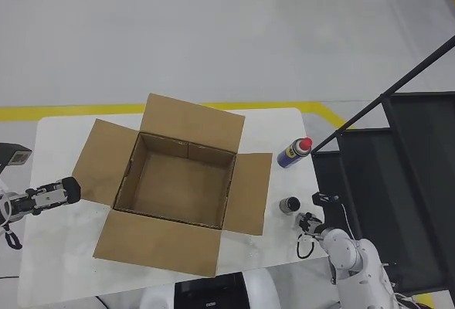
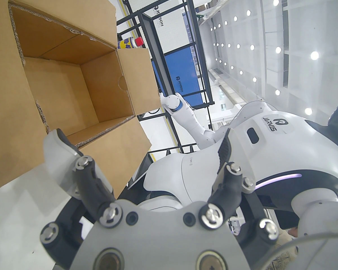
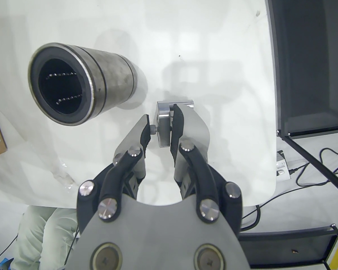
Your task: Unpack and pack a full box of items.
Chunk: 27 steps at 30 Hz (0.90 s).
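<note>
Right wrist view shows your right claw (image 3: 160, 130) opening around a small metal block (image 3: 164, 126), low at the table (image 3: 202, 29), just beside the metal tube (image 3: 81, 82); the box (image 1: 173, 185) looks empty, so I think packing is starting. Next, let go of the block and move the claw away; your left claw (image 1: 69, 190) sits wide apart beside the box.

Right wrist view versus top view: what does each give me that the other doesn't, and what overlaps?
Right wrist adds: the right gripper opening around a small metal block, and ball rows inside the steel bearing. Top adds: the box, empty inside, the spray can, the left gripper beside a flap. Shared: steel bearing, right gripper, white table.
</note>
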Available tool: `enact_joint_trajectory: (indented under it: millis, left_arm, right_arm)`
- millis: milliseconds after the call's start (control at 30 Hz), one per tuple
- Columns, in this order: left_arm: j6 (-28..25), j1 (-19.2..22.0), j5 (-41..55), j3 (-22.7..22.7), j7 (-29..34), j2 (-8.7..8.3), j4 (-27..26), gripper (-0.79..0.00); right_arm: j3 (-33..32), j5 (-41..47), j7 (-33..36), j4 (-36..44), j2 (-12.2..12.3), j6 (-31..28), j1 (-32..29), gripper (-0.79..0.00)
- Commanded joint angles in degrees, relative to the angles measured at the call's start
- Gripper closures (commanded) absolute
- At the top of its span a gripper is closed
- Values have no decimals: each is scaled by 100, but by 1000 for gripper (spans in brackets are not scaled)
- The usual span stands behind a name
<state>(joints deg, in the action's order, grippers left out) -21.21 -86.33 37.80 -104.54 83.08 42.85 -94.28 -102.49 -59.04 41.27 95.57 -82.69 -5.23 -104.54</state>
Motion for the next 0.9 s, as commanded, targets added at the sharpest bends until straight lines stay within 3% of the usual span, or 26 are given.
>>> enact_joint_trajectory:
  millis: [0,167,500,700,867]
  left_arm:
    - [0,0,0,0,0,0,0,-785]
    - [0,0,0,0,0,0,0,-785]
    - [0,0,0,0,0,0,0,-785]
    - [0,0,0,0,0,0,0,-785]
    - [0,0,0,0,0,0,0,-785]
  right_arm:
    - [-3,19,-10,31,13,26,5,-785]
    - [-83,139,-55,261,45,65,-54,-785]
    - [-544,585,-640,1470,85,126,-592,-785]
    - [-488,871,-602,1430,105,68,-582,-785]
    - [-309,276,-477,1256,151,13,-601,-785]
